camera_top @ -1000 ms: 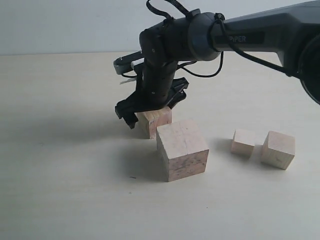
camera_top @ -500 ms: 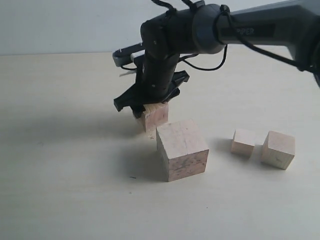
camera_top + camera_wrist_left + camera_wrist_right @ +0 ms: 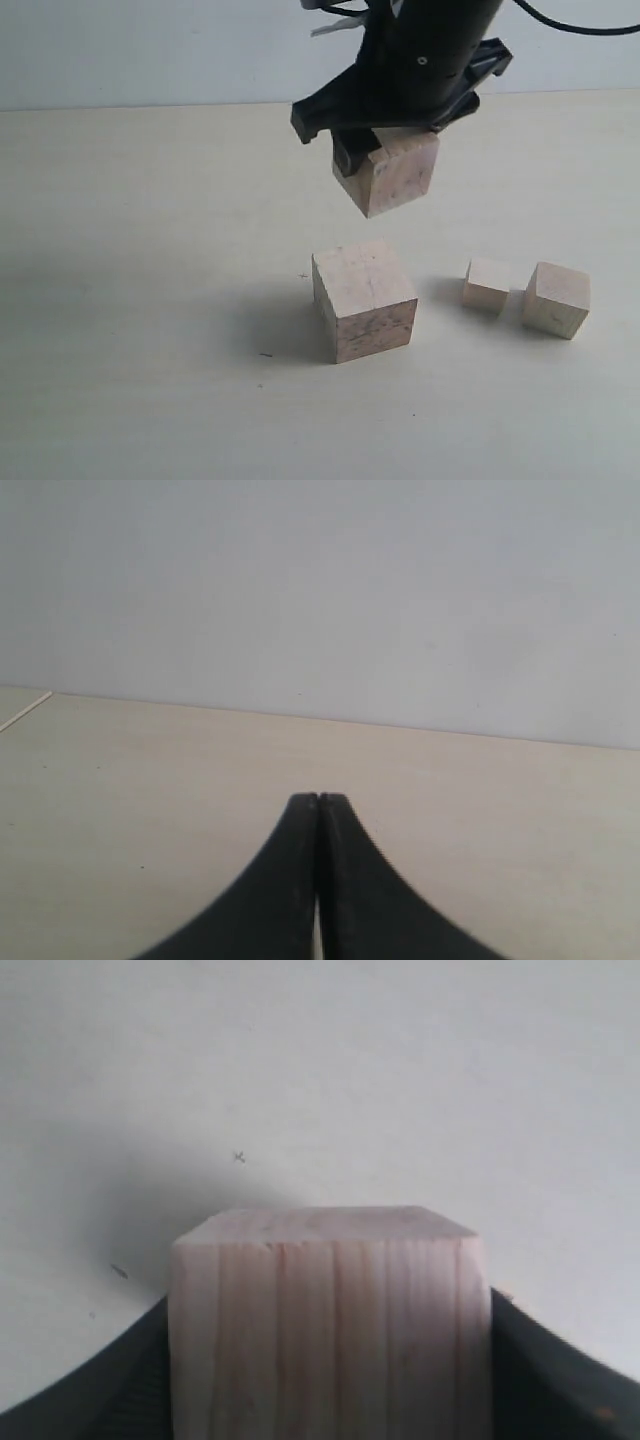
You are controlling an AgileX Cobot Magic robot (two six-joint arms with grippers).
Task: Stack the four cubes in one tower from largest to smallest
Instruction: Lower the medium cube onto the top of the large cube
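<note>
The largest speckled cube [image 3: 364,299] stands on the table near the middle. Above it and slightly farther back hangs the second-largest pinkish cube [image 3: 392,172], tilted a little, with my right gripper [image 3: 385,150] shut on it. In the right wrist view that cube [image 3: 330,1320] fills the space between the black fingers [image 3: 550,1380]. To the right on the table lie the smallest pale cube [image 3: 487,284] and a slightly bigger pale cube [image 3: 556,299], side by side and apart. My left gripper [image 3: 318,802] is shut with nothing in it, and it is out of the exterior view.
The pale wooden table [image 3: 130,300] runs back to a light wall [image 3: 150,50]. A small dark mark [image 3: 264,354] lies on the table left of the largest cube. The right arm's dark body [image 3: 430,40] hangs over the middle of the scene.
My right gripper has lifted the second-largest cube off the table behind the largest cube and carried it up and to the right. The other three cubes have not moved.
</note>
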